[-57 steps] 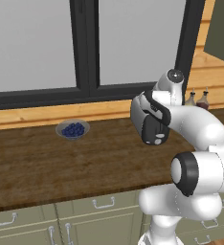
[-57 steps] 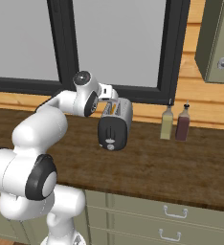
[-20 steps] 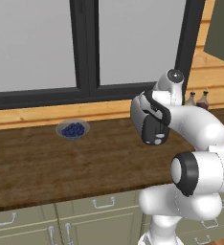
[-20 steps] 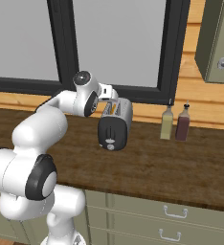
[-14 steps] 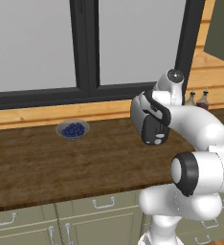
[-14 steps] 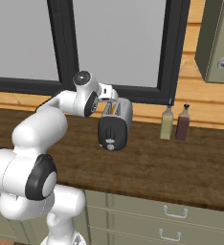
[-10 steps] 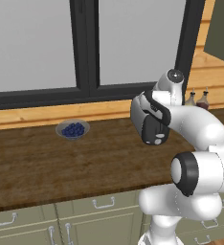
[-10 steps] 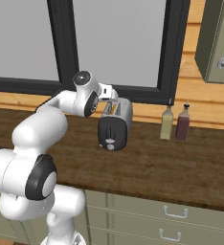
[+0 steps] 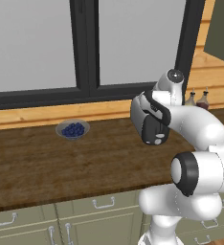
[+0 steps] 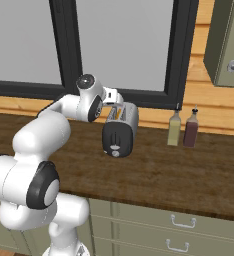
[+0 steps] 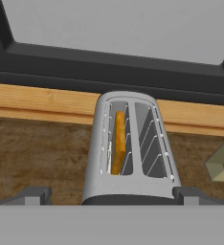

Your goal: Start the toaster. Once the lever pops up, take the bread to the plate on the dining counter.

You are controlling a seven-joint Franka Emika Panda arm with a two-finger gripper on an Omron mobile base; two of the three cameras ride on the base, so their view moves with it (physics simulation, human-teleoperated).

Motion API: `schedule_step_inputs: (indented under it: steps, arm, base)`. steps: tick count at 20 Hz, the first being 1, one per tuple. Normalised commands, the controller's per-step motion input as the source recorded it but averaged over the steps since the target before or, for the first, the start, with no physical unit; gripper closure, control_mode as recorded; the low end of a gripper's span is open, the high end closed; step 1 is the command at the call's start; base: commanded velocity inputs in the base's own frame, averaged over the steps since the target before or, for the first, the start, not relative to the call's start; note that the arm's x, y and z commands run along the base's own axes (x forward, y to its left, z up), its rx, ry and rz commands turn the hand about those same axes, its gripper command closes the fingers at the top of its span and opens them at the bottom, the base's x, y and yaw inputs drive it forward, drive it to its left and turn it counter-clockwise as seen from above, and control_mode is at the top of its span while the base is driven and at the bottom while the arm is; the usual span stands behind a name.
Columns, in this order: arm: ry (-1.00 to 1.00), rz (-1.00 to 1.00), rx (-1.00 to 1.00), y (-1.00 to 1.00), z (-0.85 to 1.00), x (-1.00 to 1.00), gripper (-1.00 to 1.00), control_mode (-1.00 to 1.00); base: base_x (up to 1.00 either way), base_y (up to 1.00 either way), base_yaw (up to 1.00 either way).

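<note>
A silver toaster (image 11: pixel 130 153) with a dark front stands on the dark wood worktop (image 10: pixel 189 170) under the window. It also shows in the right base view as the toaster (image 10: pixel 120 131) and in the left base view as the toaster (image 9: pixel 151 125). The bread (image 11: pixel 118 141), a tan-yellow slice, stands on edge in the left slot. My gripper (image 11: pixel 112 198) hovers above the toaster's near end, open, with its fingertips (image 11: pixel 31 195) wide apart on either side of the body and nothing held. The hand (image 10: pixel 112 97) sits just over the toaster top. The plate and the dining counter are out of view.
A small grey bowl of blueberries (image 9: pixel 72 129) sits on the worktop to the left. Two bottles (image 10: pixel 174 128) (image 10: pixel 191 129) stand right of the toaster near the wooden sill. The window frame rises close behind. Olive-grey drawers (image 10: pixel 179 225) lie below the worktop.
</note>
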Motion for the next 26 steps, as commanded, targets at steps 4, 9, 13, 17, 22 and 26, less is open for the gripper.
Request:
schedule_step_inputs:
  steps: [4,9,13,17,22,26]
  arm:
    - [0.0,0.0,0.0,0.0,0.0,0.0,-1.0,-1.0]
    - [0.0,0.0,0.0,0.0,0.0,0.0,-1.0,-1.0]
    - [0.0,0.0,0.0,0.0,0.0,0.0,-1.0,-1.0]
    - [0.0,0.0,0.0,0.0,0.0,0.0,-1.0,-1.0]
    - [0.0,0.0,0.0,0.0,0.0,0.0,-1.0,-1.0]
    - [0.0,0.0,0.0,0.0,0.0,0.0,-1.0,-1.0]
  base:
    - [0.0,0.0,0.0]
    - [0.0,0.0,0.0]
    - [0.0,0.0,0.0]
    - [0.0,0.0,0.0]
    - [0.0,0.0,0.0]
    - [0.0,0.0,0.0]
